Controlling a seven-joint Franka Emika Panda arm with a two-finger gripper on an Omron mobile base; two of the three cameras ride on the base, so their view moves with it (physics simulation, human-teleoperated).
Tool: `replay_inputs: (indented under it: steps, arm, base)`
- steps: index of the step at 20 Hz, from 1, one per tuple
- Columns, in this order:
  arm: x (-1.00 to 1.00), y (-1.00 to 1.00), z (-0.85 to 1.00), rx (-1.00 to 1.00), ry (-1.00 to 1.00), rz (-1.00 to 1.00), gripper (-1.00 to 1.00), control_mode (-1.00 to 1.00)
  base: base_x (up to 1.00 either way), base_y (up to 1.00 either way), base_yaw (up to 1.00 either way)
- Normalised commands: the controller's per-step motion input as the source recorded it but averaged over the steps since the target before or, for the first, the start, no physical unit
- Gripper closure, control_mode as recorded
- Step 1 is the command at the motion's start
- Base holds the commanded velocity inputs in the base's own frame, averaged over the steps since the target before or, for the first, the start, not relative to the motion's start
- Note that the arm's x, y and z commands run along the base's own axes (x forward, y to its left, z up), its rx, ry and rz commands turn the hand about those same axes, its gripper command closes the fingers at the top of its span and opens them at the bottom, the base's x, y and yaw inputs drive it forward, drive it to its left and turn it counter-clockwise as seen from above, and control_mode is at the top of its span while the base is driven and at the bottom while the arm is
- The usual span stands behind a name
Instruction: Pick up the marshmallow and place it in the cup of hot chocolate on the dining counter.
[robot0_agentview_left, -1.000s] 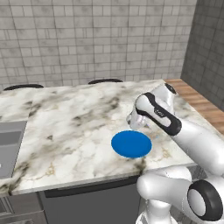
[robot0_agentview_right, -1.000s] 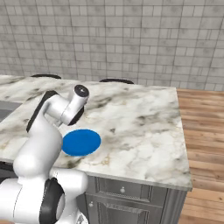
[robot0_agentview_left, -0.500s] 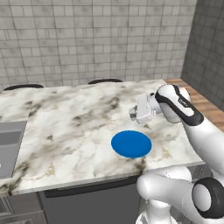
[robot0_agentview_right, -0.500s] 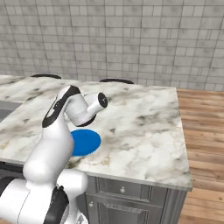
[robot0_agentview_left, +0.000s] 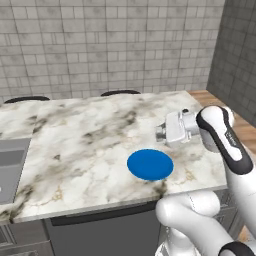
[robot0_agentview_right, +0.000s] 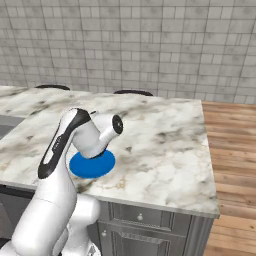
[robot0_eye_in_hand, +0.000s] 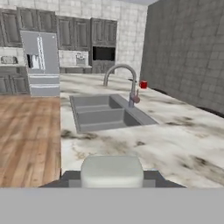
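Observation:
The marshmallow (robot0_eye_in_hand: 112, 170), a small white block, sits between the two dark finger tips of my gripper (robot0_eye_in_hand: 112, 176), which is shut on it. Over the dining counter (robot0_agentview_left: 85, 140), my gripper (robot0_agentview_left: 161, 133) is held level and points left, a little above and behind the round blue plate (robot0_agentview_left: 150, 164). The cup of hot chocolate (robot0_eye_in_hand: 143, 84), small and red, stands far off on the marble top beyond the faucet. From the right base view my arm covers part of the blue plate (robot0_agentview_right: 92, 165) on the counter (robot0_agentview_right: 165, 145).
A steel sink (robot0_eye_in_hand: 105, 113) with a curved faucet (robot0_eye_in_hand: 127, 83) is set into the counter between my hand and the cup. The sink edge (robot0_agentview_left: 10, 165) is at the left. Black stools (robot0_agentview_left: 120, 92) stand along the far side. Wooden floor (robot0_agentview_right: 232, 165) lies to the right.
The wrist has swung to the right and the hand has turned level, pointing left along the counter. The grip on the marshmallow is unchanged and the blue plate has not moved.

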Motion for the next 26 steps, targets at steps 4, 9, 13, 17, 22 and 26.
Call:
replay_inputs:
  steps: [4, 9, 13, 17, 22, 26]
  arm:
    - [-0.56, -0.08, 0.41, 0.37, 0.0, 0.05, 1.0, -1.0]
    - [-0.55, -0.2, 0.43, 0.38, 0.0, 0.09, 1.0, -1.0]
    - [-0.56, -0.09, 0.52, 0.18, 0.0, 0.04, 1.0, -1.0]
    - [-0.47, 0.0, 0.55, 0.08, -0.02, 0.03, 1.0, -1.0]
    - [-0.13, 0.0, 0.08, 0.0, 0.0, 0.0, 1.0, 1.0]
    - [0.0, 0.0, 0.0, 0.0, 0.0, 0.0, 1.0, 1.0]
  base:
    - [0.0, 0.0, 0.0]
    - [0.0, 0.0, 0.0]
    - [0.0, 0.0, 0.0]
    - [0.0, 0.0, 0.0]
    - [-0.74, -0.36, 0.0]
    - [-1.0, -0.65, 0.0]
